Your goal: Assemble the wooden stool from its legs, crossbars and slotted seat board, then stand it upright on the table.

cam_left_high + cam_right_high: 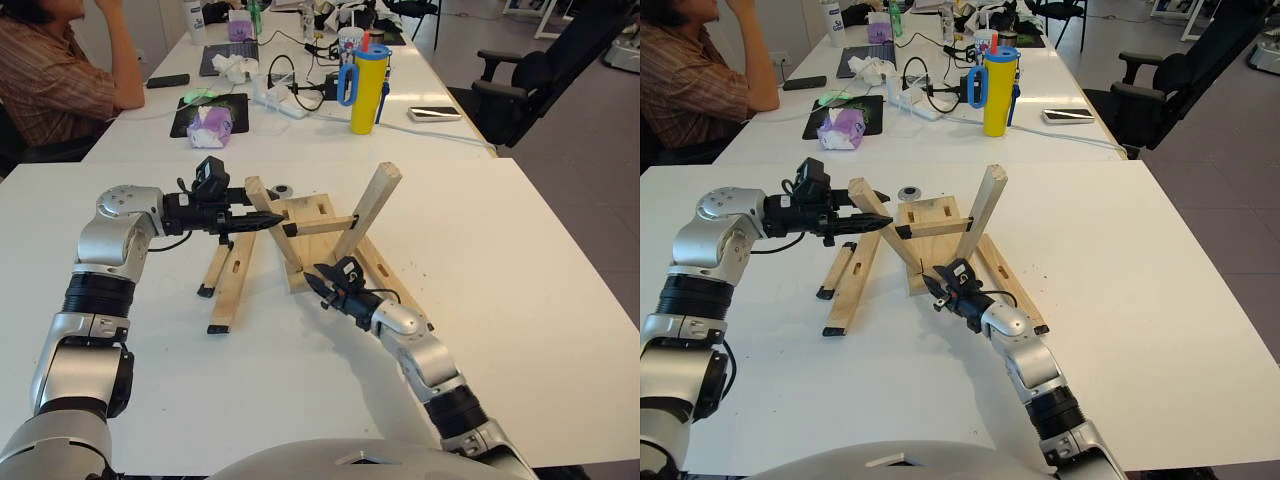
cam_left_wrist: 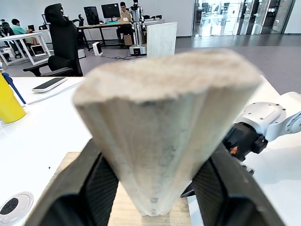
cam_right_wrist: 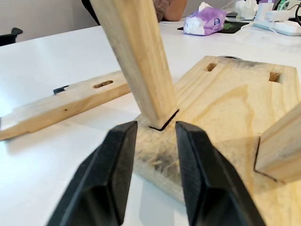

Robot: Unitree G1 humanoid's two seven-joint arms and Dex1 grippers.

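The slotted seat board (image 1: 312,210) lies flat on the white table. Two legs stand in its slots: one (image 1: 262,198) leans left, the other (image 1: 371,203) leans right, and a crossbar (image 1: 322,225) joins them. My left gripper (image 1: 268,220) is shut on the left-leaning leg (image 2: 164,132) near its top end. At the board's near edge my right gripper (image 1: 318,283) is open, its fingertips just short of that leg's foot (image 3: 141,70) in its slot. One loose leg and a short crossbar lie left of the board (image 3: 225,108). Another (image 1: 388,272) leg lies to its right.
A round grommet (image 1: 281,190) sits in the table behind the board. On the far desk stand a yellow bottle (image 1: 368,90), a purple tissue pack (image 1: 210,126) and a phone (image 1: 434,113). A person sits at far left. The table's right edge (image 1: 590,270) is well away.
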